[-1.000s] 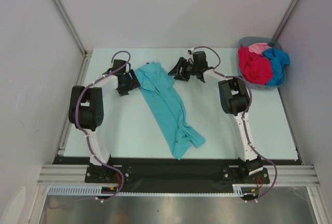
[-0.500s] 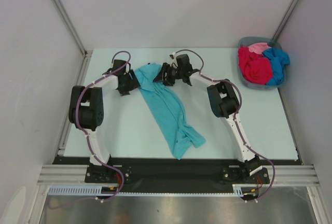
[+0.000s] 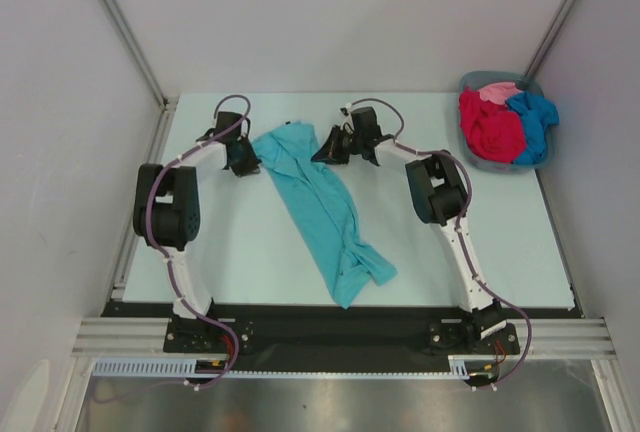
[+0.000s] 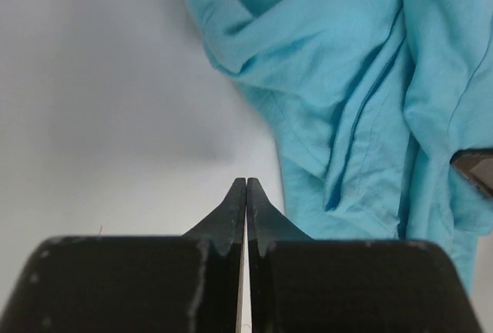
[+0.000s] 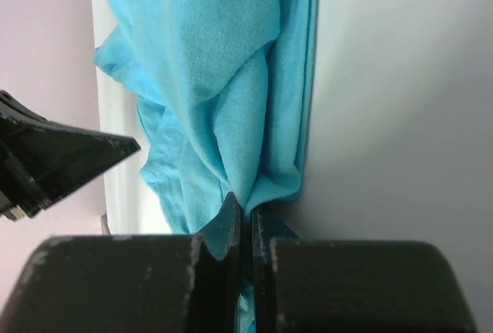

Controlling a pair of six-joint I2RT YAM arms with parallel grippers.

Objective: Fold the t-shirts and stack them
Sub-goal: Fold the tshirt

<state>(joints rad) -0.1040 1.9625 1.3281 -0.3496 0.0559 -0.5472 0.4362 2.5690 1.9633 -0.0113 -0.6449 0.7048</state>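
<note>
A teal t-shirt [image 3: 322, 202] lies crumpled in a long diagonal strip on the table. My right gripper [image 3: 326, 149] sits at its far right corner, shut on a fold of the teal cloth [image 5: 216, 63], which runs down between the fingers of the gripper [image 5: 246, 206]. By the shirt's far left edge is my left gripper [image 3: 243, 157]. In the left wrist view that gripper [image 4: 246, 183] is shut with its fingers pressed together on bare table, and the teal cloth [image 4: 347, 79] lies just to its right. Red [image 3: 487, 124], pink [image 3: 497, 92] and blue [image 3: 537, 115] t-shirts lie bundled in the basket.
The grey-blue plastic basket [image 3: 512, 168] stands at the table's far right corner. Pale walls and metal frame posts [image 3: 120, 27] close in the left, back and right sides. The black base rail [image 3: 320, 332] runs along the near edge.
Both grippers have gone from open to shut. The right gripper moved left onto the shirt's far corner and closed on cloth. The left gripper closed just beside the shirt's edge.
</note>
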